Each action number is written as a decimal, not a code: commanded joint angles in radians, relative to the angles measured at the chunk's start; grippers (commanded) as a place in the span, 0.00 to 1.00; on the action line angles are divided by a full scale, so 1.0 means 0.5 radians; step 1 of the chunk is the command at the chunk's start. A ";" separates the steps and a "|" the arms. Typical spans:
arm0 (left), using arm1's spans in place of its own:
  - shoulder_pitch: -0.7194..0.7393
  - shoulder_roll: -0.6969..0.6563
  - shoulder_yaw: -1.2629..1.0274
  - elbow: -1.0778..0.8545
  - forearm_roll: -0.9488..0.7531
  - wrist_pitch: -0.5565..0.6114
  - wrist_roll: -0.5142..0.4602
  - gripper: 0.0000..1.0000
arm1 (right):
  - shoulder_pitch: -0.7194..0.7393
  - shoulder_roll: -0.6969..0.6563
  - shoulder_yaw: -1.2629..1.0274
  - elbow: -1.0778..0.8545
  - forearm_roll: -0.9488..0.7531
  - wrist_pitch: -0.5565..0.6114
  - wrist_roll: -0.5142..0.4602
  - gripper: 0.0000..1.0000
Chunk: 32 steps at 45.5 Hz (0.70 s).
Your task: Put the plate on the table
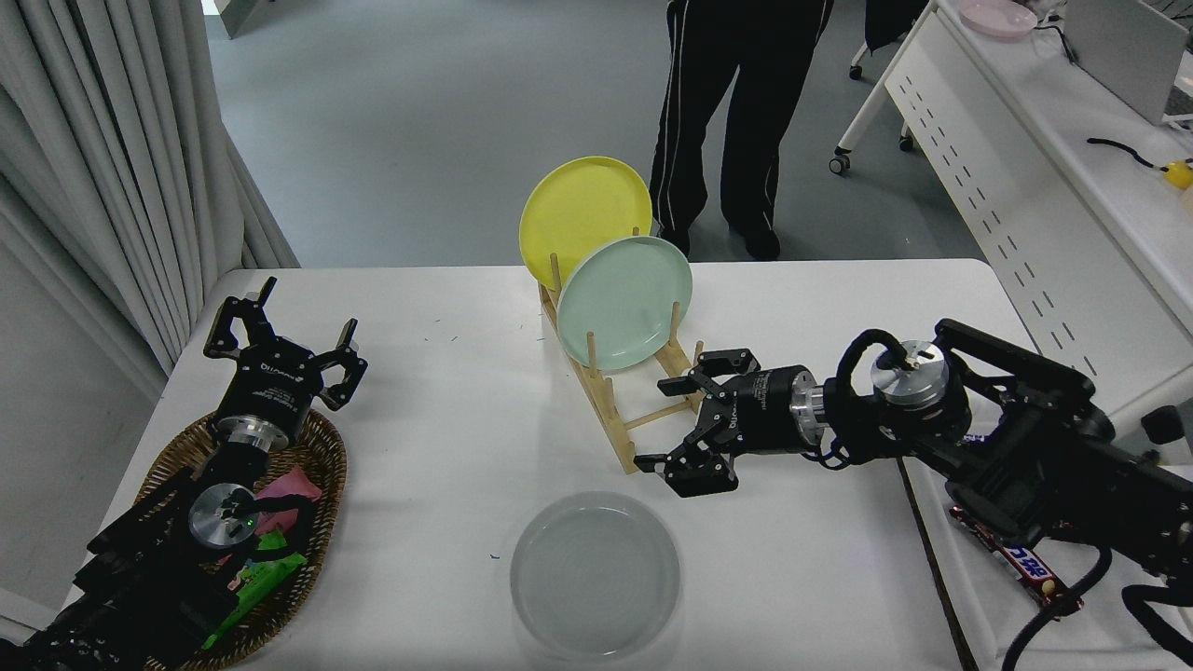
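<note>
The light grey plate (595,574) lies flat on the white desk (447,391) at about 6 o'clock, close to the near edge, with bare surface on its left and right. The right hand (697,417) hangs just beyond the plate at roughly 1 o'clock from it, fingers spread wide and holding nothing, its tips level with the near end of the wooden rack (624,396). That rack runs from the desk's centre towards 12 o'clock and carries the mint green plate (626,301) upright in front of the yellow plate (582,219), the yellow one close to the far edge. Between the rack and the left side lies a broad bare stretch of desk. The left hand (280,349) is parked at 9 o'clock, fingers open and empty, above a wicker basket (322,466) of bright wrappers that sits against the near left corner (there is small white lettering on the hand's body, too small to read). At 4 o'clock, beside the right arm, a wrapped bar (1021,559) shows blue and white lettering that cannot be made out. A person's legs (736,112) stand past the far edge at 12 o'clock, and a second white desk with slotted side panel (1016,205) runs along 2 o'clock.
</note>
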 commanded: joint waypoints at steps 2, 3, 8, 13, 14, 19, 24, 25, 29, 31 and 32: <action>0.000 0.000 0.000 0.000 0.000 0.002 0.003 1.00 | -0.119 -0.040 0.495 -0.004 -0.578 0.142 0.206 1.00; 0.000 0.000 0.000 0.000 0.000 -0.001 0.000 1.00 | -0.131 -0.040 0.538 -0.004 -0.636 0.139 0.225 1.00; 0.000 0.000 0.000 0.000 0.000 -0.001 0.000 1.00 | -0.211 -0.022 0.747 -0.001 -0.881 0.139 0.274 1.00; 0.000 0.000 0.000 0.000 0.000 0.002 0.000 1.00 | -0.331 0.006 0.919 0.005 -1.090 0.148 0.387 1.00; 0.000 0.000 0.000 0.000 0.000 0.002 0.000 1.00 | -0.349 0.015 0.958 0.005 -1.142 0.148 0.427 1.00; 0.000 0.000 0.000 0.000 0.000 -0.001 0.000 1.00 | -0.441 0.052 1.084 0.020 -1.400 0.151 0.697 1.00; 0.000 0.000 0.000 0.000 0.000 0.002 0.000 1.00 | -0.509 0.091 1.186 0.023 -1.569 0.151 1.046 1.00; 0.000 0.000 0.000 0.000 0.000 -0.001 0.000 1.00 | -0.521 0.101 1.192 0.026 -1.596 0.151 1.111 1.00; 0.000 0.000 0.000 0.000 0.000 -0.001 0.000 1.00 | -0.567 0.101 1.195 0.023 -1.658 0.173 1.280 1.00; 0.000 0.000 0.000 0.000 0.000 -0.001 0.000 1.00 | -0.579 0.101 1.195 -0.004 -1.676 0.234 1.335 1.00; 0.000 0.000 0.000 0.000 0.000 -0.001 0.000 1.00 | -0.583 0.104 1.192 -0.010 -1.683 0.261 1.354 1.00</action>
